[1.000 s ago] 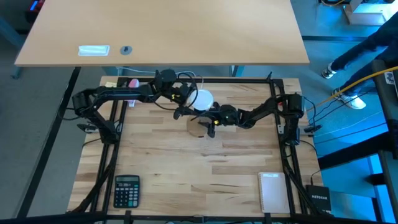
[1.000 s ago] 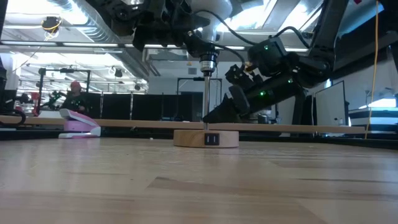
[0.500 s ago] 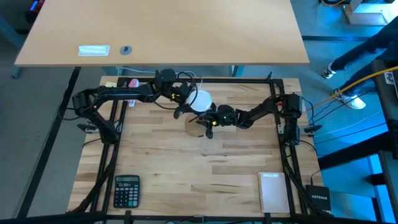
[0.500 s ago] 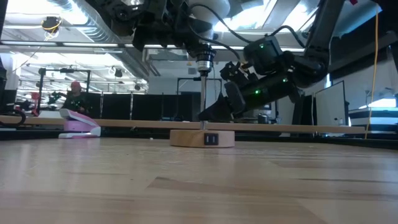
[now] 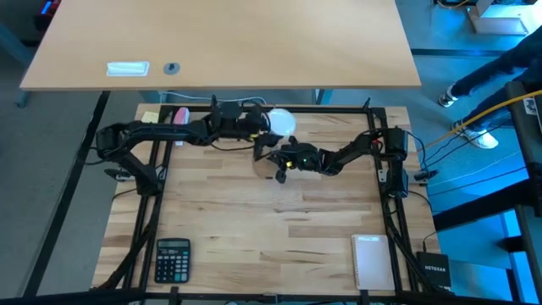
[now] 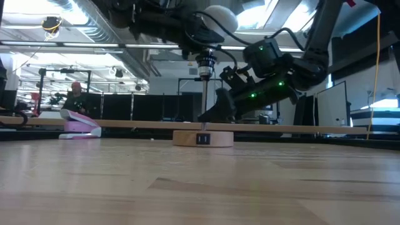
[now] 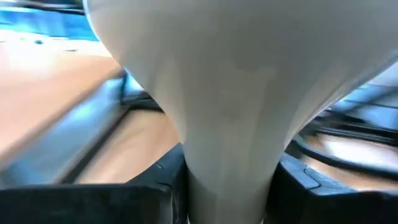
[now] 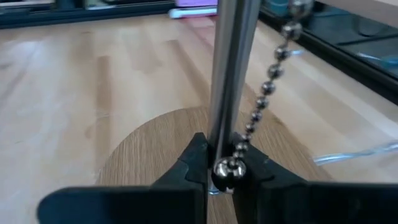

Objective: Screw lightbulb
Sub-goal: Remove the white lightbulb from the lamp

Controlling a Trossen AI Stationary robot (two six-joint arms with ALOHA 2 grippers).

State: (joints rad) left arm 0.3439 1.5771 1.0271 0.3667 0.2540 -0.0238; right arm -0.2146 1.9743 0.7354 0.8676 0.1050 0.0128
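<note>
- My left end effector (image 5: 264,127) grips the white lightbulb (image 5: 281,121) by its neck, holding it above the lamp's wooden base (image 6: 202,138).
- My right end effector (image 8: 219,163) is clamped shut on the lamp's thin metal rod (image 8: 231,74) (bead chain (image 8: 268,90) dangling beside it), low over the counter (image 5: 254,237).

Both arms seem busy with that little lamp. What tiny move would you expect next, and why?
Probably a twist of the left gripper to turn the lightbulb. Its fingers hug the bulb's neck above the socket, while the right gripper is shut on the metal rod, steadying the lamp on its wooden base.
</note>
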